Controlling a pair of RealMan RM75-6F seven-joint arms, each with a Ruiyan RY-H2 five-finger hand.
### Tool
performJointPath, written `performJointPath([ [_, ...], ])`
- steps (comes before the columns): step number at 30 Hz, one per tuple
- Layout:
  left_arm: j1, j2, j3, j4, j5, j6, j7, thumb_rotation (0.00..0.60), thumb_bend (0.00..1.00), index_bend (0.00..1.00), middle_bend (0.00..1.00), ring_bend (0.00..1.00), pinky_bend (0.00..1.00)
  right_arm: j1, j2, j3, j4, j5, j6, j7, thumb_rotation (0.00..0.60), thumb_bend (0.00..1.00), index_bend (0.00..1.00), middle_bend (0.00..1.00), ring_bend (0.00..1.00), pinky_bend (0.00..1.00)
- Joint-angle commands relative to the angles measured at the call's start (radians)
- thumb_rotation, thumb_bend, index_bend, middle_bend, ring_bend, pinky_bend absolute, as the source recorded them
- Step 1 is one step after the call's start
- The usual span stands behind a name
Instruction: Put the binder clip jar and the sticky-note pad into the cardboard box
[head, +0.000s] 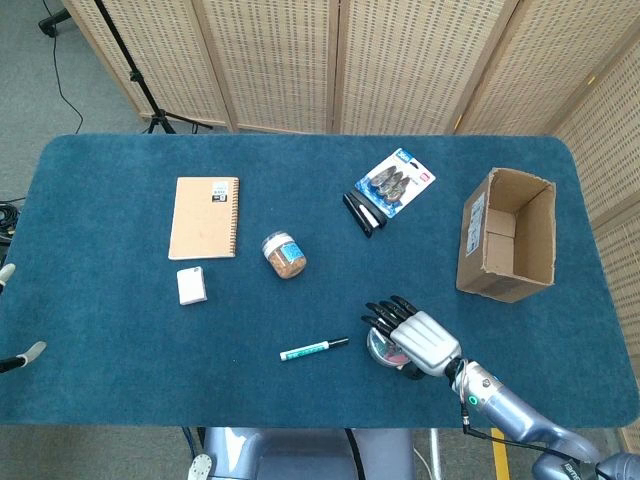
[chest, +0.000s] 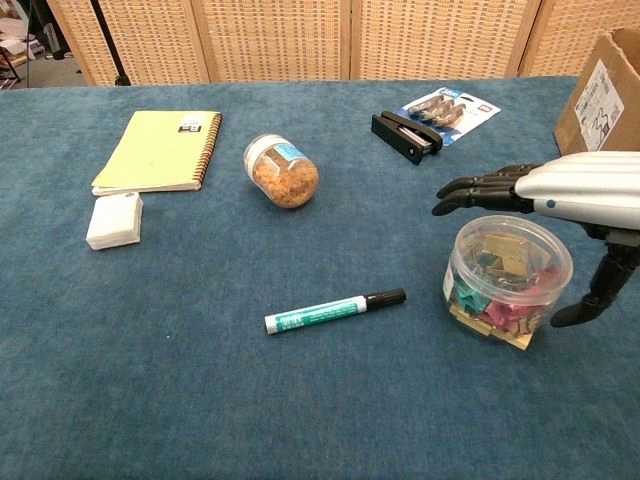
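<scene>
1. My right hand (chest: 560, 190) hovers flat over the clip jar (chest: 507, 281), fingers stretched out and apart, thumb hanging down beside the jar's right wall; grasping nothing.
2. My left hand (head: 22, 357): only fingertips show at the head view's left edge; it is open and empty.
3. Clip jar stands upright on the sticky-note pad, near the table's front edge, right of the marker (chest: 334, 310).
4. Sticky-note pad (chest: 114, 221) lies at the right, under the clip jar.
5. Cardboard box (head: 507, 235) sits at the right, upright, open at the top, well apart from the pad.
</scene>
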Motion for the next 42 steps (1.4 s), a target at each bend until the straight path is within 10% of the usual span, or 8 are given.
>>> performJointPath([
  [1, 0.000, 0.001, 0.000, -0.001, -0.001, -0.001, -0.001, 0.600, 0.00, 0.00, 0.00, 0.00, 0.00, 0.032, -0.038, 0.015, 0.011, 0.096, -0.049, -0.098, 0.600, 0.00, 0.00, 0.00, 0.00, 0.00],
  [6, -0.004, 0.002, 0.000, -0.002, -0.006, -0.011, 0.001, 0.600, 0.00, 0.00, 0.00, 0.00, 0.00, 0.054, -0.054, 0.018, 0.008, 0.190, -0.052, -0.178, 0.600, 0.00, 0.10, 0.03, 0.00, 0.06],
  [10, -0.006, 0.001, 0.001, -0.004, -0.009, -0.017, 0.004, 0.600, 0.00, 0.00, 0.00, 0.00, 0.00, 0.051, -0.085, 0.012, 0.027, 0.159, -0.014, -0.137, 0.600, 0.00, 0.42, 0.35, 0.26, 0.31],
  [15, -0.008, 0.000, 0.001, -0.004, -0.013, -0.022, 0.007, 0.600, 0.00, 0.00, 0.00, 0.00, 0.00, 0.042, -0.090, 0.008, 0.055, 0.056, 0.040, 0.014, 0.600, 0.05, 0.59, 0.53, 0.42, 0.39],
  [25, -0.011, 0.002, -0.001, -0.007, -0.021, -0.029, 0.007, 0.600, 0.00, 0.00, 0.00, 0.00, 0.00, 0.059, 0.071, 0.088, 0.014, -0.057, 0.177, 0.204, 0.600, 0.11, 0.63, 0.57, 0.47, 0.39],
  [35, -0.006, 0.000, 0.004, -0.007, 0.012, -0.002, 0.001, 0.600, 0.00, 0.00, 0.00, 0.00, 0.00, 0.097, 0.221, 0.272, 0.119, 0.202, 0.193, 0.212, 0.600, 0.15, 0.63, 0.57, 0.47, 0.39],
  [42, -0.001, 0.008, 0.008, -0.020, 0.020, 0.006, -0.003, 0.600, 0.00, 0.00, 0.00, 0.00, 0.00, 0.092, 0.208, 0.257, 0.267, 0.331, 0.135, 0.218, 0.600, 0.16, 0.63, 0.57, 0.47, 0.39],
])
